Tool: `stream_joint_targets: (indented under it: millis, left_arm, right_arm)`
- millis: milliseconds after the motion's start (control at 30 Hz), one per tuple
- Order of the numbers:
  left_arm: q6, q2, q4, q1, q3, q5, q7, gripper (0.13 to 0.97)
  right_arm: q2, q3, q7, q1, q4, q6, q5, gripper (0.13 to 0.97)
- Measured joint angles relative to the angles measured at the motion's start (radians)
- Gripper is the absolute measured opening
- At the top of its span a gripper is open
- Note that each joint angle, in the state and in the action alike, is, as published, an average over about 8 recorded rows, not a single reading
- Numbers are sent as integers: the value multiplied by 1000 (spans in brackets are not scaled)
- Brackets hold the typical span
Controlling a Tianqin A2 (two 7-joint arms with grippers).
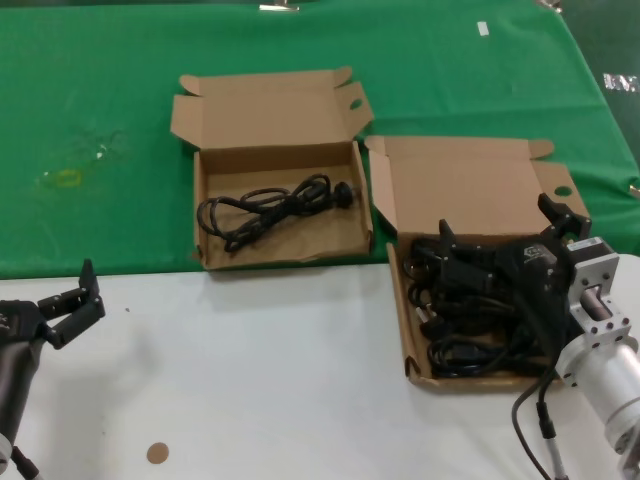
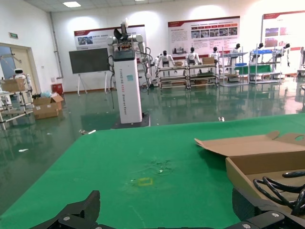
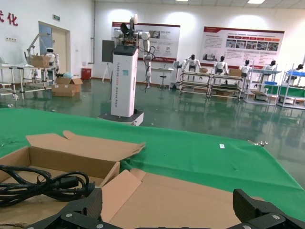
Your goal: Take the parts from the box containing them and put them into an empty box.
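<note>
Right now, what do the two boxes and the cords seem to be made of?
Both boxes, the left box and the right box, look like matte brown corrugated cardboard, with creased flaps. The cords look like black rubbery plastic with a slight sheen.

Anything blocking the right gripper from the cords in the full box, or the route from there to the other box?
Nothing visible. The right gripper hangs open directly over the cords in the source box. Only the two boxes' adjoining walls separate it from the receiving box, which holds one cord.
</note>
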Motion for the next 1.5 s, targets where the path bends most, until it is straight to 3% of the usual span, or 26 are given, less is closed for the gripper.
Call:
stream_joint_targets:
  millis: [1500]
  left_arm:
    - [0, 0, 0, 0, 0, 0, 0, 966]
  right_arm:
    - [0, 0, 0, 0, 0, 0, 0, 966]
